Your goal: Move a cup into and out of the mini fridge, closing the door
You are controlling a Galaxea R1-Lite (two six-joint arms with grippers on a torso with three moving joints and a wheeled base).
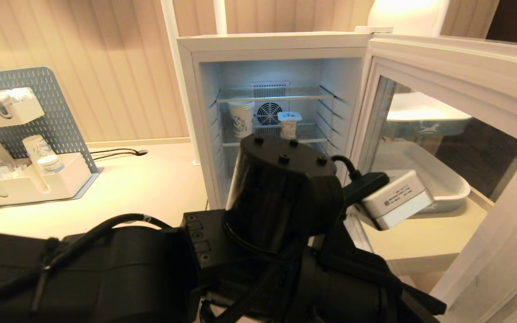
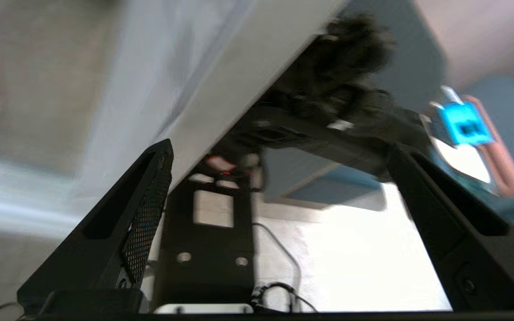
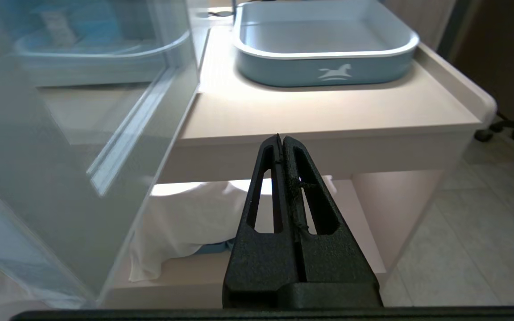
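fridge: mini fridge stood on the counter, interior lit.
door: door was swung wide open to the fridge's right, glass pane facing the opening.
cup: cup sat on the fridge's middle wire shelf, in front of the rear fan, right of a tall paper cup on the same shelf.
left gripper: left gripper had its fingers spread wide, nothing between them; the view was blurred. The arm filled the head view just in front of the fridge opening.
right gripper: right gripper was pinched closed, empty, low beside the fridge's open door, facing the counter edge.
tray: blue tray sat on the counter right of the fridge.
organizer: pegboard rack with cups stood well left of the fridge.
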